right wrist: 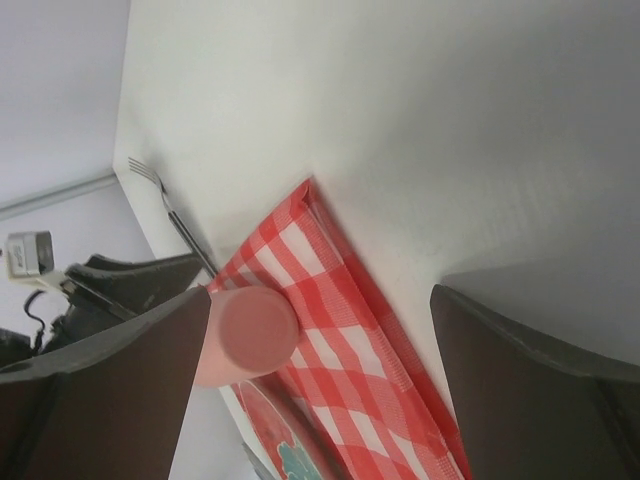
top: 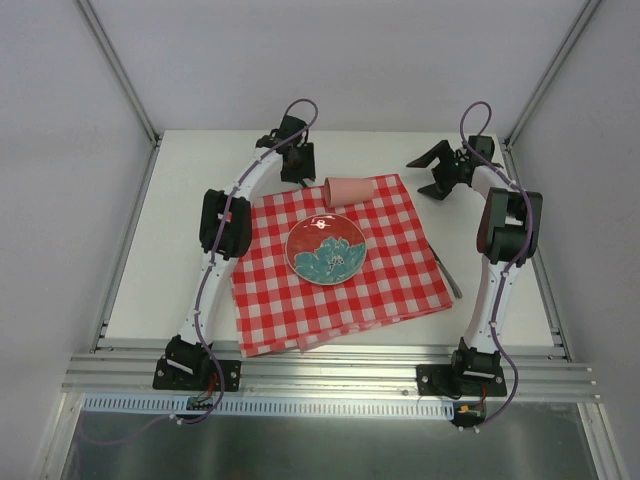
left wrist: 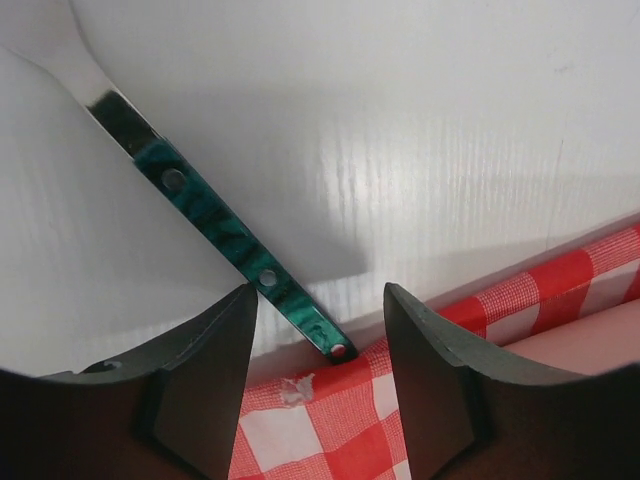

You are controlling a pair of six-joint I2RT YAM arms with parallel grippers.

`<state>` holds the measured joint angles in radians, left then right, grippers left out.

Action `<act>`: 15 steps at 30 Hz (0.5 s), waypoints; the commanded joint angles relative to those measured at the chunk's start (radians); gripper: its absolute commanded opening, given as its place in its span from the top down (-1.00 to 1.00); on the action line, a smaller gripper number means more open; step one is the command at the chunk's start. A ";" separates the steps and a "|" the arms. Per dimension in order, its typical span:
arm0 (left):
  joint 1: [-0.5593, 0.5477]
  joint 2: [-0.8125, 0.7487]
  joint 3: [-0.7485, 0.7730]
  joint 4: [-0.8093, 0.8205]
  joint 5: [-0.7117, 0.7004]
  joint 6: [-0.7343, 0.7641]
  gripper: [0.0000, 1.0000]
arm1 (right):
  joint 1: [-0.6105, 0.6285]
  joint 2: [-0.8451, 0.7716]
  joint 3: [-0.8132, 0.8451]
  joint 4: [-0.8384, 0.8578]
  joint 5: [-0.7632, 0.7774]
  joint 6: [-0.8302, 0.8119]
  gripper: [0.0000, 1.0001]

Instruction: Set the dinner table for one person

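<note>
Poised with left gripper [left wrist: 318,292] open, empty, astride the fork [left wrist: 210,225], apparently for pickup; right gripper [right wrist: 320,295] wide open, empty.

No text, labels or numbers are legible anywhere.

The left arm [top: 250,175] and right arm [top: 490,300] are white tubes with bulky black joint housings and black bases [top: 196,372]. A purple cable [top: 312,108] loops behind each claw. The left claw [left wrist: 320,295] and right claw [right wrist: 320,300] have matte black, wedge-shaped fingers [left wrist: 215,380].
</note>
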<state>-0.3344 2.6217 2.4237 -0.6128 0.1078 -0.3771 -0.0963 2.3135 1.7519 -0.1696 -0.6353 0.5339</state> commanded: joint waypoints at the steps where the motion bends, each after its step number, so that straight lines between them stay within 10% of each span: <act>1: -0.061 -0.046 -0.055 -0.114 -0.140 0.067 -0.08 | -0.026 0.027 0.076 -0.016 -0.056 0.061 -0.93; 15: -0.078 -0.057 -0.149 -0.159 -0.220 0.248 0.61 | -0.135 0.047 0.023 0.048 -0.115 0.179 -0.93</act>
<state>-0.4294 2.5668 2.3241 -0.6456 -0.0711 -0.2012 -0.2195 2.3711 1.7992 -0.1478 -0.7155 0.6636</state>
